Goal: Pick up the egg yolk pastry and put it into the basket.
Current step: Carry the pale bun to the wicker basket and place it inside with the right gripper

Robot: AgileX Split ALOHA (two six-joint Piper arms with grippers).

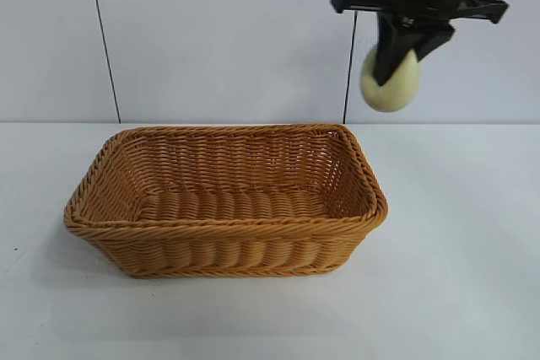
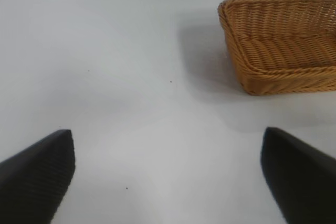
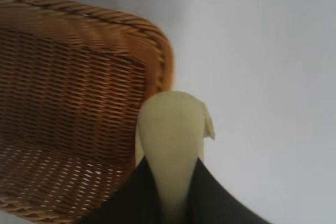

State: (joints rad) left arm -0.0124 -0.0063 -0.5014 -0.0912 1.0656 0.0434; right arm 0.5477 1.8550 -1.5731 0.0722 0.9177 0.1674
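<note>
So the right pincer (image 1: pixel 396 61) is up in the air with the egg yolk pastry (image 1: pixel 391 82) pinched between its fingers, squeezed tight enough that the pastry bulges out below and to the sides of the dark fingertips. In the exterior view it hangs well above the counter (image 1: pixel 456 233), up and just off to the right of the basket's back right corner, so it's not over the basket (image 1: pixel 226 200) opening proper. The right wrist view says the same: the pastry (image 3: pixel 170 140) sits wedged in the V of the two fingers with the basket's rounded corner (image 3: pixel 157 40) right behind it and bare counter on the other side. The pastry's a pale yellow-green lump, smooth and matte, rounded at the bottom, and there's a small flap or torn bit sticking off one edge in the wrist view. The basket is golden-brown wicker, rectangular, sloping walls, braided rim, nothing inside it. There's open counter all round it, front and both sides. The left pincer (image 2: pixel 168 177) hovers high over bare counter with its fingers spread wide and nothing between them, the basket (image 2: pixel 283 45) well apart from it
</note>
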